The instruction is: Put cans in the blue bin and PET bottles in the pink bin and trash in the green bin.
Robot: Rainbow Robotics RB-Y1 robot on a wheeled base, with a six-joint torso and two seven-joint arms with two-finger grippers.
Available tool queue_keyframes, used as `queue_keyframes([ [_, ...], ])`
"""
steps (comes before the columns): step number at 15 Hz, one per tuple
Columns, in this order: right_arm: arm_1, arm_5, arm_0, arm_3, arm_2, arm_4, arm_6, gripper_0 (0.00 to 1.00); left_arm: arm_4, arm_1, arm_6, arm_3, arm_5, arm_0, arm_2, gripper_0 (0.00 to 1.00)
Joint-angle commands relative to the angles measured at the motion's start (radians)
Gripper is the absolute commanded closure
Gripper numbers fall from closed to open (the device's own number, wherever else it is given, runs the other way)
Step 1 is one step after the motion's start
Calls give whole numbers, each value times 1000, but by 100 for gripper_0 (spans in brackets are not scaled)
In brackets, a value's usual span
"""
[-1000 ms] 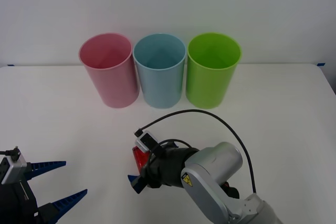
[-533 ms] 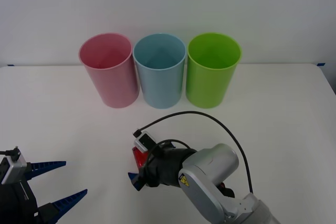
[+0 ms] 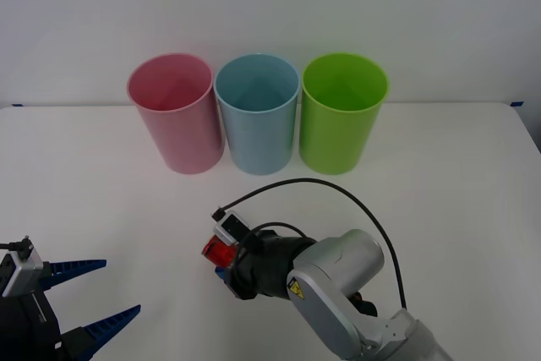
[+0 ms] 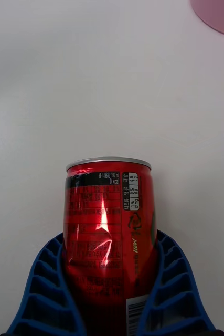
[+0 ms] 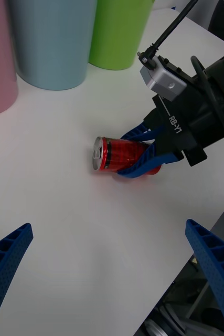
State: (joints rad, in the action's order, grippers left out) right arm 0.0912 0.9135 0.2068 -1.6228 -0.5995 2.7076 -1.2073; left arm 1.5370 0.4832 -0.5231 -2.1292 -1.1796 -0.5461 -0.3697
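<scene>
So there's a big white table (image 3: 473, 192), and along its far side three tall cup-shaped bins stand upright in a tight row: the pink bin (image 3: 175, 113) on the left, the blue bin (image 3: 257, 113) in the middle, the green bin (image 3: 341, 113) on the right. They sit just beside each other, pretty much touching.

Near the front, the right arm (image 3: 338, 285) reaches in from the near right with a black cable (image 3: 338, 188) looping over it. The right gripper (image 5: 143, 156) has its blue ribbed fingers (image 4: 169, 283) clenched around the red can (image 4: 109, 231), one on each side of the body. The can lies on its side, silver end pointing left, well apart from the bins and roughly in front of the blue one.

The left gripper (image 3: 84, 298) sits at the near left corner, fingers spread wide, holding nothing.
</scene>
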Motion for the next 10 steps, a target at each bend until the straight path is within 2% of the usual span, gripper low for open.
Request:
queue_keyframes([
  [1,-1,-1,2,-2,1,-2,6,100,0,0,0,0,0,0,0,0],
  [3,10,-16,2,-32,14,-54,12,100,0,0,0,0,0,0,0,0],
  [5,53,-56,0,-80,23,-127,28,100,0,0,0,0,0,0,0,0],
  [7,151,-137,-3,-157,27,-270,57,100,0,0,0,0,0,0,0,0],
  [10,283,-189,-38,-307,60,-431,75,100,0,0,0,0,0,0,0,0],
])
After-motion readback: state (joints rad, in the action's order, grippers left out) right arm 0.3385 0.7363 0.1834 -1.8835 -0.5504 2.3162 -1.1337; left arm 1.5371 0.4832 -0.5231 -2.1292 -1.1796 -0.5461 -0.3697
